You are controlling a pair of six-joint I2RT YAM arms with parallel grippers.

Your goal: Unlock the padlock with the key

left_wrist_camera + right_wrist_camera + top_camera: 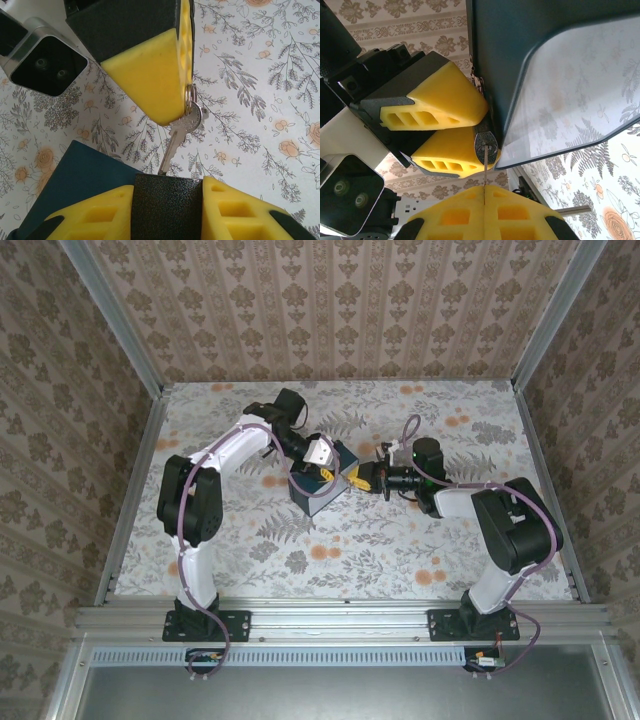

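My left gripper [167,186] is shut on the black textured padlock [167,207], which sits between its yellow fingers [100,215]. A slim silver key [175,142] on a split ring hangs from the right gripper's yellow finger [155,75], and its tip meets the padlock's top edge. In the right wrist view, my right gripper [484,189] is shut on the key [484,172], seen edge-on. The blade runs into the keyhole face of the padlock [489,141]. From above, the left gripper [322,472] and right gripper [362,476] meet at mid-table.
A dark blue box [318,496] lies under and beside the two grippers, close to the left fingers [435,107] and also seen as the box [75,175]. The floral table [400,550] is walled on three sides, with open room in front.
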